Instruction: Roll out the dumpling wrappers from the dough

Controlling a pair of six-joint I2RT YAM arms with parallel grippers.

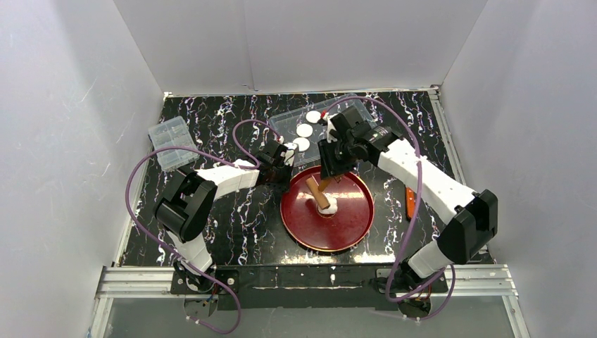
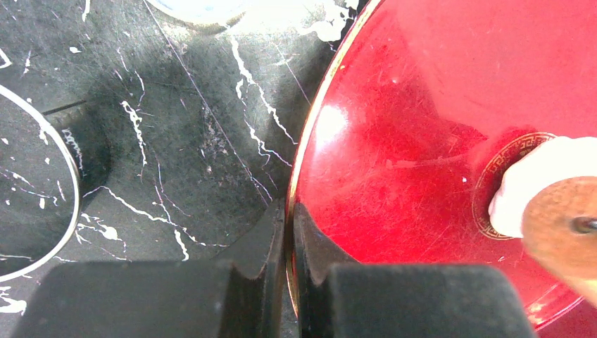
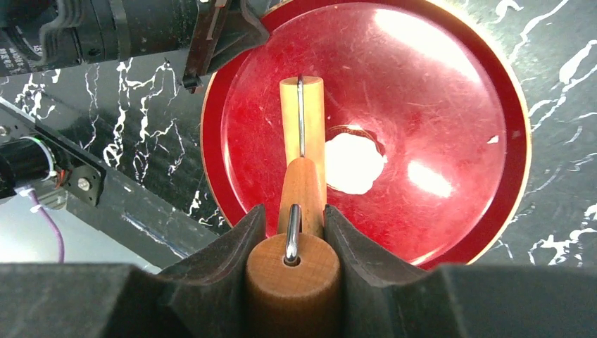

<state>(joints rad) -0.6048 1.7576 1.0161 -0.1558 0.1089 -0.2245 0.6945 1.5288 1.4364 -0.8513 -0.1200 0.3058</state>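
Note:
A red plate (image 1: 352,225) lies mid-table with a small white lump of dough (image 1: 330,208) at its centre. My right gripper (image 3: 293,211) is shut on the handle of a wooden rolling pin (image 3: 303,120). The pin's light barrel is held up above the plate, by the dough (image 3: 352,163). My left gripper (image 2: 288,211) is shut on the plate's gold-edged left rim (image 2: 310,141). Three round dumpling wrappers (image 1: 304,130) lie in a clear tray (image 1: 355,111) behind the plate.
A clear lidded box (image 1: 171,143) sits at the back left. An orange object (image 1: 409,204) lies right of the plate, under the right arm. A thin metal ring (image 2: 67,151) lies on the black marbled table left of the plate. White walls enclose three sides.

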